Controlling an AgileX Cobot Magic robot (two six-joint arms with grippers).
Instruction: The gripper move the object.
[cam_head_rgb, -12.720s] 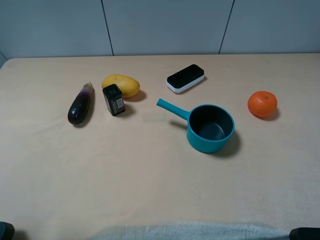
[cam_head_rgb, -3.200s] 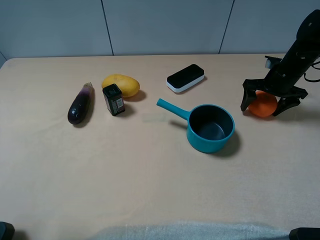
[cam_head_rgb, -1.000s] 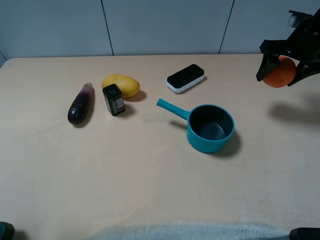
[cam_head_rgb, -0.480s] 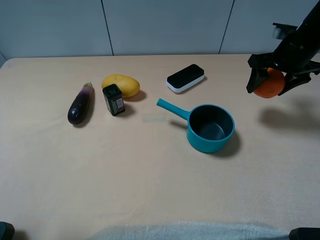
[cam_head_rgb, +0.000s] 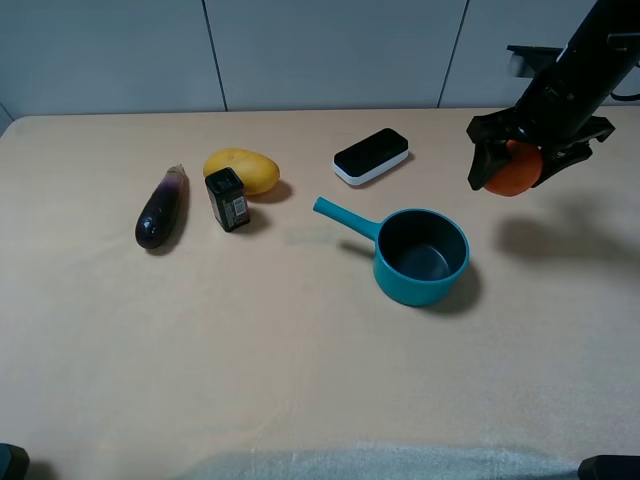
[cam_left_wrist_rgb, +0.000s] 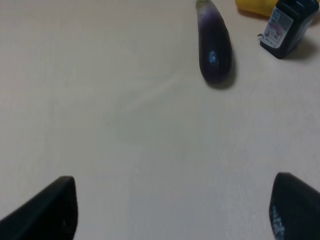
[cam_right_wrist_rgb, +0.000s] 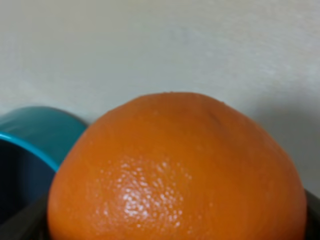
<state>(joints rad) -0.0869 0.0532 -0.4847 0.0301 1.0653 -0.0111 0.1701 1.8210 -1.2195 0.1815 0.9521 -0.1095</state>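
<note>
The object, a small round orange fruit (cam_head_rgb: 512, 172), hangs in the air at the right of the table, with my right gripper (cam_head_rgb: 514, 168) shut on it. It is above and to the right of the teal pot (cam_head_rgb: 421, 256). In the right wrist view the orange fruit (cam_right_wrist_rgb: 175, 170) fills the frame, and the teal pot's rim (cam_right_wrist_rgb: 40, 135) shows beside it. My left gripper (cam_left_wrist_rgb: 172, 212) is high over bare table, its two dark fingertips (cam_left_wrist_rgb: 47, 207) wide apart, open and holding nothing.
A purple eggplant (cam_head_rgb: 161, 209), a small black jar (cam_head_rgb: 228, 199) and a yellow mango (cam_head_rgb: 243, 170) lie at the left. A black and white box (cam_head_rgb: 371, 156) sits behind the pot. The eggplant (cam_left_wrist_rgb: 215, 47) and jar (cam_left_wrist_rgb: 287, 22) also show in the left wrist view.
My right gripper has carried the orange fruit to the left and slightly lower, toward the teal pot. Nothing on the table has shifted.
</note>
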